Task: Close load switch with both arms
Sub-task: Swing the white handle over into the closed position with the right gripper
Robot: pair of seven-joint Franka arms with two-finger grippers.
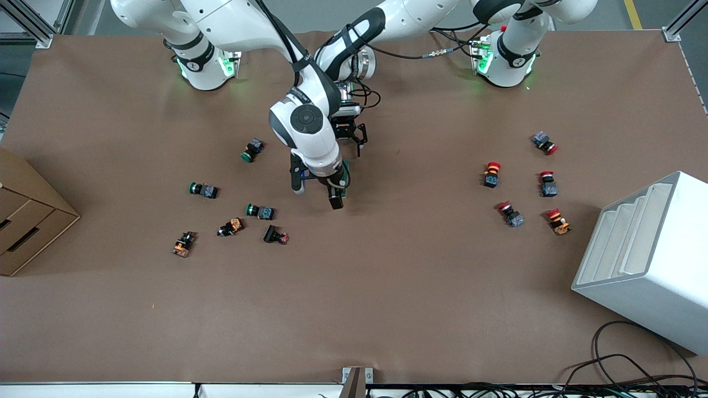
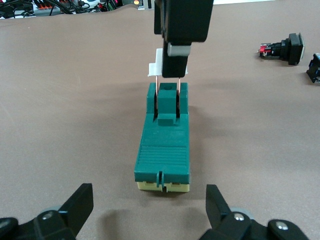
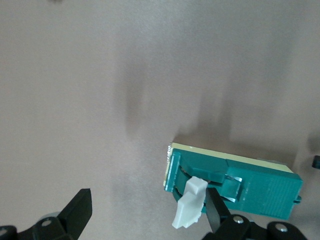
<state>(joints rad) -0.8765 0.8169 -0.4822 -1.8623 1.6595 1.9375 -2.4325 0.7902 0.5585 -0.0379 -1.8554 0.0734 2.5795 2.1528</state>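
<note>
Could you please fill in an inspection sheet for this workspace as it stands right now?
Surface: brown table, flat.
Job's things: green load switch lying mid-table, white lever raised.
Clutter: green push buttons toward the right arm's end; red push buttons toward the left arm's end.
Grippers: right gripper open, one finger against the lever; left gripper open, low beside the switch's end.
Cables: black cables at the table's camera-side edge.
Surroundings: cardboard box; white rack.
</note>
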